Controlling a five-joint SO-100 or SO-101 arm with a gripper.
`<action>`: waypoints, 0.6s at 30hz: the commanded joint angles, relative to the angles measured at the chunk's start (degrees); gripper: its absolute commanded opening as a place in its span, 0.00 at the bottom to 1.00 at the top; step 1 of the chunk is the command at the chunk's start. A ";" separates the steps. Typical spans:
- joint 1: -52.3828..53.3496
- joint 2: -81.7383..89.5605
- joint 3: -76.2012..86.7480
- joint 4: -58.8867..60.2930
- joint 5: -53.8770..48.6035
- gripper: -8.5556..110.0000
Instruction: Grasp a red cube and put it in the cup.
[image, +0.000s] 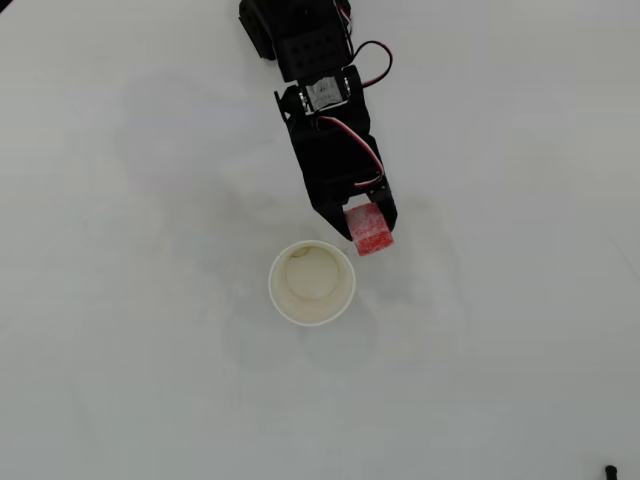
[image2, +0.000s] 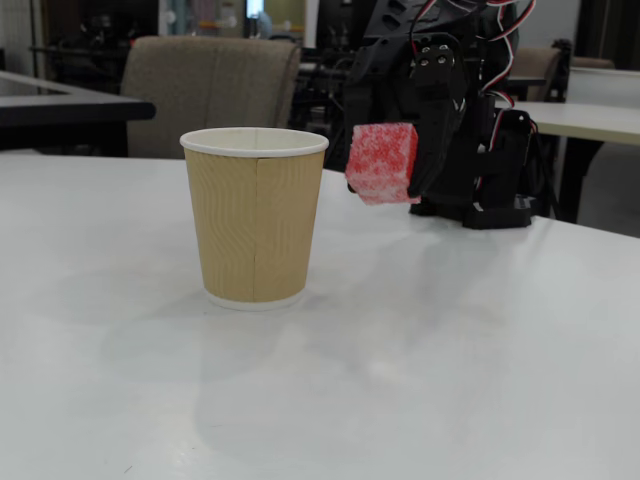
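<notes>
We see the gripper (image2: 392, 170) pinching the red cube (image2: 381, 163) in the air, beside the cup (image2: 255, 215) near the middle of the table (image2: 480, 340), roughly level with its rim. The danger we foresee: carried sideways this low, the cube could strike the rim and tip the cup, or drop outside it.

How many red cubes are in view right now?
1. The red cube is held in the gripper, lifted off the table beside the cup rim. The cup looks empty; nothing seems hidden.
</notes>
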 joint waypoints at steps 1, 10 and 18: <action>0.18 2.37 -2.20 -3.34 -0.44 0.16; 0.18 2.81 -2.81 -8.61 -0.44 0.16; -1.14 5.01 -2.81 -11.69 0.18 0.16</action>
